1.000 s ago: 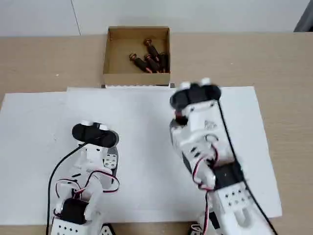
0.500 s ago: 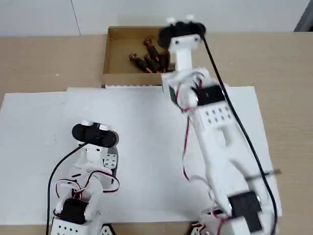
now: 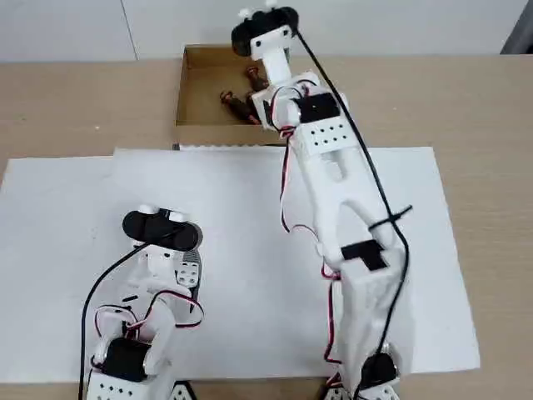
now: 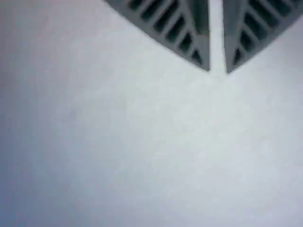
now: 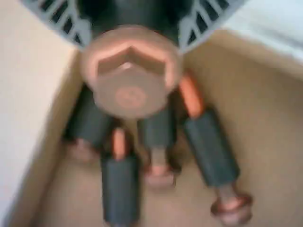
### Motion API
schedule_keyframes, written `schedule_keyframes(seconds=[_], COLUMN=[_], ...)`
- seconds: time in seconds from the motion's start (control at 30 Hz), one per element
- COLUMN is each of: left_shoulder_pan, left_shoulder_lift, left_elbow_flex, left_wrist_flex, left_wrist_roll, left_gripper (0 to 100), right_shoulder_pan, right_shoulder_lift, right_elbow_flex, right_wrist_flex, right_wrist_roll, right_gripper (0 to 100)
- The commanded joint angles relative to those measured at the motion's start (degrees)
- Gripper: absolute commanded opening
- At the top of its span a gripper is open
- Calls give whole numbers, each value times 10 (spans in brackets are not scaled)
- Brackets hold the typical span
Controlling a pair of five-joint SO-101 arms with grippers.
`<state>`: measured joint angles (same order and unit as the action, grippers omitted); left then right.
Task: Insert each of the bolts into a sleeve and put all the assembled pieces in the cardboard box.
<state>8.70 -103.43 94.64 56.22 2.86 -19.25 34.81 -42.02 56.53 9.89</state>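
Observation:
My right gripper [image 5: 130,33] is shut on an assembled piece, a copper bolt [image 5: 129,71] seated in a black sleeve, and holds it above the cardboard box [image 3: 190,92]. Several other assembled pieces [image 5: 208,151] lie under it in a cluster on the box floor [image 3: 237,104]. In the high view the right arm [image 3: 321,142] stretches from the table's front edge over the box's right half and hides the held piece. My left gripper [image 4: 216,61] is shut with nothing in it, close over the white paper, on the left arm [image 3: 158,242] at the front left.
A large white paper sheet [image 3: 233,217] covers the wooden table [image 3: 466,100] in front of the box. The box walls stand below the right gripper. The paper between the two arms lies bare.
The right arm has swung forward from above the paper to over the box and holds its piece there. The left arm has kept still.

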Motion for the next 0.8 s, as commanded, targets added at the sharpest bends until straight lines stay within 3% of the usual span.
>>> schedule_keyframes(seconds=[0.0,0.7,0.77], left_shoulder_pan=[-3,-3,-3], left_shoulder_lift=[-4,-4,-4], left_elbow_flex=[-3,-3,-3], left_wrist_flex=[3,3,3], left_wrist_roll=[3,3,3], left_gripper=[5,5,5], right_shoulder_pan=[4,-86,-86], right_shoulder_lift=[39,348,368], right_elbow_flex=[-117,-467,-490], right_wrist_flex=[-4,-53,-52], right_wrist_roll=[33,186,190], right_gripper=[3,6,43])
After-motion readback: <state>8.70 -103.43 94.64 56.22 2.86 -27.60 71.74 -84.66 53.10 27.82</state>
